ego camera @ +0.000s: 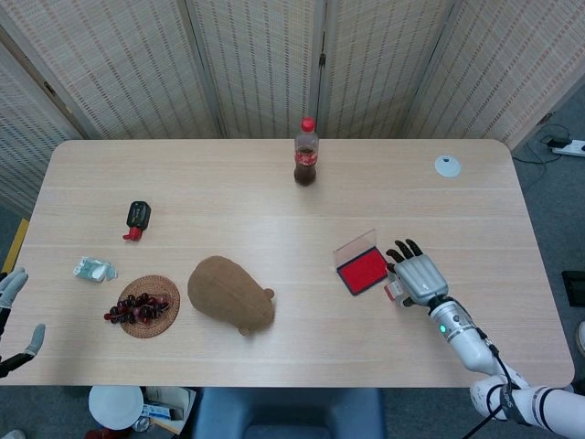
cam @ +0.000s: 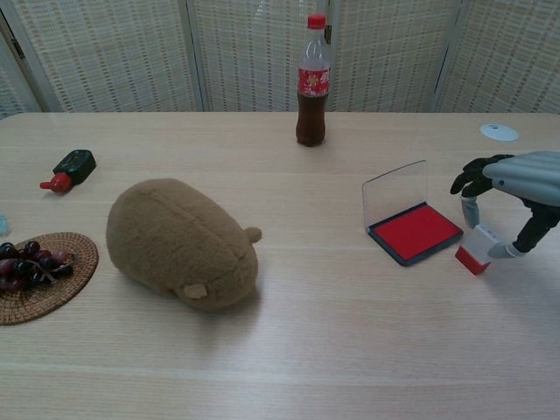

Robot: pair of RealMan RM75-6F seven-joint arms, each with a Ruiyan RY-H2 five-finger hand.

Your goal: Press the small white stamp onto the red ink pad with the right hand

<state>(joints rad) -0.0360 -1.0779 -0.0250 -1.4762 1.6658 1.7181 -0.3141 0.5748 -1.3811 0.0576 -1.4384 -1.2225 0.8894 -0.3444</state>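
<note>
The small white stamp with a red base lies tilted on the table, just right of the open red ink pad. In the chest view the stamp rests a short way from the ink pad, whose clear lid stands up at the back. My right hand hovers over the stamp with fingers spread. In the chest view the right hand has one fingertip just behind the stamp and the thumb tip close to its right side, holding nothing. My left hand hangs off the table's left front corner, fingers apart and empty.
A brown plush toy lies mid-table, and a cola bottle stands at the back. Grapes on a woven mat, a crumpled wrapper and a black and red item are at the left. A white disc sits far right.
</note>
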